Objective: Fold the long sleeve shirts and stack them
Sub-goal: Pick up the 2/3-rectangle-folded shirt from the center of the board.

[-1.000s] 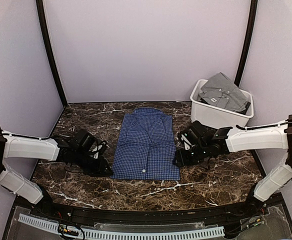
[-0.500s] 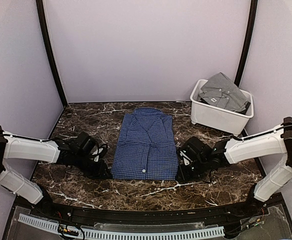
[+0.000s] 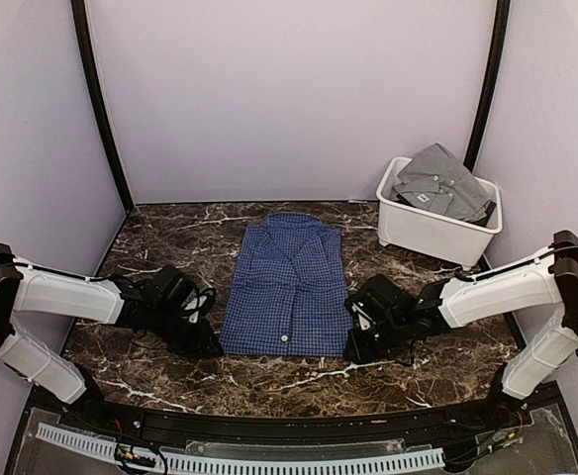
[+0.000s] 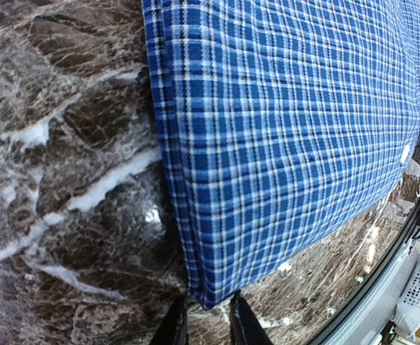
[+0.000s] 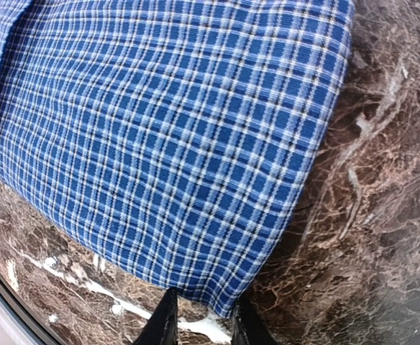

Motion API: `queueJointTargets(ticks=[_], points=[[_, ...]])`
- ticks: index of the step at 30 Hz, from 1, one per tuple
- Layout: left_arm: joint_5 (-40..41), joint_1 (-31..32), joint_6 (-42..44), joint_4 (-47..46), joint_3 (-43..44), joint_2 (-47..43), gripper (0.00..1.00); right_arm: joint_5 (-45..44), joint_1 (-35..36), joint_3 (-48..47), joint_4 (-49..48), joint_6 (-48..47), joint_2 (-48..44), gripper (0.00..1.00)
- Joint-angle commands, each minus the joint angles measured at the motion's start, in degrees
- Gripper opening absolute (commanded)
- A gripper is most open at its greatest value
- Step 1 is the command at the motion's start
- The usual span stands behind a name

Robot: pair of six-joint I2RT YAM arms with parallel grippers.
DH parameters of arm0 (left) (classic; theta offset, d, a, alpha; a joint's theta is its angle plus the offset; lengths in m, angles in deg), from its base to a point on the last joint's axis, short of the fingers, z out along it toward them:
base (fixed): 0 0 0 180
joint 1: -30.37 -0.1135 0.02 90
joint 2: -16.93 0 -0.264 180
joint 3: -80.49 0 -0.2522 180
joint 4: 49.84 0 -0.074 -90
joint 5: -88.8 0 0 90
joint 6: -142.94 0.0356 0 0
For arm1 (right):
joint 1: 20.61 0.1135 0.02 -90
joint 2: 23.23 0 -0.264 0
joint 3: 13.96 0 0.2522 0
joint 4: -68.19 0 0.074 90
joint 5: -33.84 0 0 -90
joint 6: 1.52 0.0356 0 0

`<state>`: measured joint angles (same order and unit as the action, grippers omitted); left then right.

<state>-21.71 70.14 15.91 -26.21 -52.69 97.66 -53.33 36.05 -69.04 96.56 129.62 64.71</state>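
The navy-blue checked shirt [image 3: 289, 287] lies flat and folded narrow in the middle of the marble table, collar at the far end. My left gripper [image 3: 208, 344] is down at its near left corner. In the left wrist view the shirt [image 4: 289, 129] comes to a corner between the still-open jaws of that gripper [image 4: 208, 323]. My right gripper [image 3: 353, 348] is down at the near right corner. In the right wrist view its jaws [image 5: 204, 320] are still open around that corner of the shirt [image 5: 167, 144]. The grey shirt [image 3: 439, 183] lies folded in the bin.
A white plastic bin [image 3: 428, 233] stands at the back right of the table, close to the right arm's forearm. Purple walls with black posts close in the back and sides. The dark table rim and a cable tray run along the near edge.
The right gripper slid toward me along the shirt's side to its near corner, and both grippers closed partway, the right one from much wider. The shirt has stayed flat.
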Motion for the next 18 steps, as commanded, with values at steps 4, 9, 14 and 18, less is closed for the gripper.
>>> queueJointTargets(ticks=[4, 9, 14, 18], points=[[1.38, 0.57, 0.28, -2.12, -0.46, 1.79, 0.14, -1.25, 0.59, 0.05, -0.11, 0.40, 1.43, 0.16], [1.73, 0.97, 0.33, -1.58, 0.30, 2.03, 0.02, -2.23, 0.64, -1.00, 1.15, -0.04, 1.59, 0.05], [1.82, 1.41, 0.92, 0.81, 0.47, -0.09, 0.00, -2.59, 0.68, -1.65, 2.37, -0.44, 0.04, 0.00], [1.91, 2.46, 1.13, 4.77, 0.75, -3.38, 0.00, -2.65, 1.83, -1.64, 4.29, -0.22, -2.65, 0.00]])
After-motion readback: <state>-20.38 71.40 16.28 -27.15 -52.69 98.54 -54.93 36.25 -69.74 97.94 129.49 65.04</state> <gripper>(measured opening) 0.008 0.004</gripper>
